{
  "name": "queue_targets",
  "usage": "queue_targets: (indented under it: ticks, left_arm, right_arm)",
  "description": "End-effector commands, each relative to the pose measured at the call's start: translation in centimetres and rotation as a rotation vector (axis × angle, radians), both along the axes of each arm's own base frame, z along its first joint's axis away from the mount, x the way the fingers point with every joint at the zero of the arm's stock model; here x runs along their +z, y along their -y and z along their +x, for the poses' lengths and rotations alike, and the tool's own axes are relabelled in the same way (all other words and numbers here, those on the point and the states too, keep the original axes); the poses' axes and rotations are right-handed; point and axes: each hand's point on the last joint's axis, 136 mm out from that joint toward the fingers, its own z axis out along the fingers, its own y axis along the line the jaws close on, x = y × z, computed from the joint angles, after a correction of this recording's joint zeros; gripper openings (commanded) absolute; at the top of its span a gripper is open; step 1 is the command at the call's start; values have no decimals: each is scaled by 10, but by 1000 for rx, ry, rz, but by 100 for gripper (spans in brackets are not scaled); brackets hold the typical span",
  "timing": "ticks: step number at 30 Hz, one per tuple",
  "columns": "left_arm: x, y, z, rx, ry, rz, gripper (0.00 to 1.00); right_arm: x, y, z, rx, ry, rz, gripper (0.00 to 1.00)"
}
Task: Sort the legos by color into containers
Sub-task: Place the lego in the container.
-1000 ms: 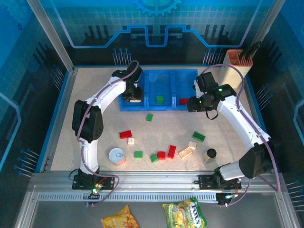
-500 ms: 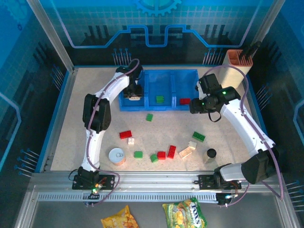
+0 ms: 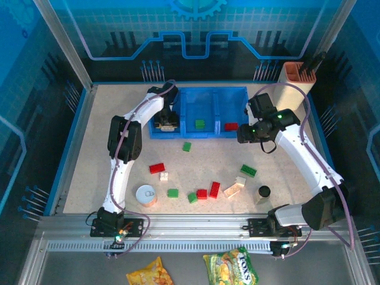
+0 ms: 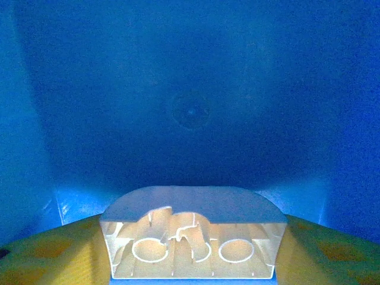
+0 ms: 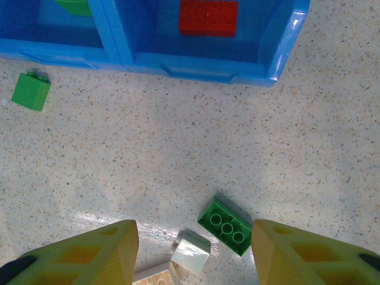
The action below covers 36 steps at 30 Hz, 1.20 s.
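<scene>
The left tool (image 3: pixel 167 123) pinches a cream brick (image 4: pixel 193 234) inside the bin's (image 3: pixel 205 90) left compartment, where an uneven release might drag it back out; the right tool (image 5: pixel 191 228) hangs spread, empty.

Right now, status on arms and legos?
Left fingers hold cream brick inside bin's left compartment. Right fingers open above table. Tin, black cylinder among loose legos.

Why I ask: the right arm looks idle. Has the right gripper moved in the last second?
Yes, slightly: the right gripper has shifted right, away from the right wall of the blue bin, uncovering more of the red lego inside.
</scene>
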Motion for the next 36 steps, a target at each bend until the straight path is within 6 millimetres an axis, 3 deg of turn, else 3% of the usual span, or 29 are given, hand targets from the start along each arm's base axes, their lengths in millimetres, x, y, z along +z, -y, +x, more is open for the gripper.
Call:
queue_targets:
  ticks: [1, 15, 24, 30, 36]
  left_arm:
    - [2, 0, 0, -14, -20, -23, 68]
    - [25, 2, 3, -25, 11, -35, 74]
    - [62, 1, -1, -19, 73, -49, 73]
    - [82, -1, -19, -20, 88, -54, 72]
    - [92, -4, -50, -9, 84, -72, 70]
  right_arm:
    - [4, 7, -5, -35, 5, 8, 54]
    - [14, 9, -7, -36, 29, 10, 54]
    - [16, 9, -9, -35, 36, 16, 54]
    - [12, 7, -7, -28, 28, 20, 54]
    - [8, 4, -4, -20, 21, 28, 54]
